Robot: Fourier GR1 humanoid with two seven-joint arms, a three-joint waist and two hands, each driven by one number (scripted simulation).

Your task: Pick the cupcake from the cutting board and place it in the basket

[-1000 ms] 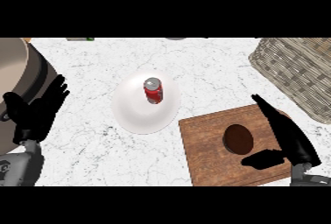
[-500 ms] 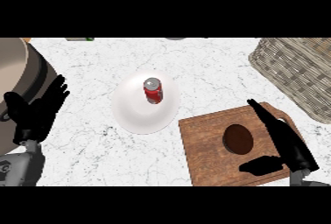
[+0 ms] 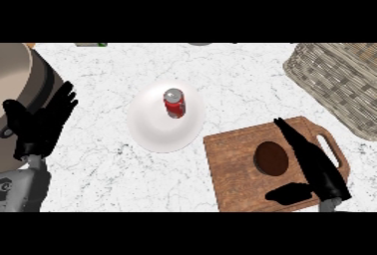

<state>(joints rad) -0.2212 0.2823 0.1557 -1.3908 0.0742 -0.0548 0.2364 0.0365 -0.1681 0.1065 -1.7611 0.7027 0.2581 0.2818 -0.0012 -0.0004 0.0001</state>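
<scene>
Cupcake [image 3: 271, 158] is what we take the dark brown oval on the wooden cutting board [image 3: 236, 174] to be; it sits near the board's middle, seen from straight above, with nothing on it that we can read. Our right hand [image 3: 315, 167] lies over the board just to the cupcake's right, fingers straight and pointing away from us along its side, thumb spread out below it; the hand is open and holds nothing, and we cannot tell whether the fingers touch the cupcake. Compared with a second ago, this hand has slid left across the board, closing in on the cupcake. The wicker basket [image 3: 338, 84] stands beyond the board at the upper right, apart from it. To the board's left a white plate [image 3: 158, 127] carries a red can [image 3: 174, 103] with a silver top; its markings are too small for us to read. Our left hand [image 3: 40, 124] rests open at the left edge, fingers up, unchanged from before, beside a large grey pot [image 3: 21, 84].
</scene>
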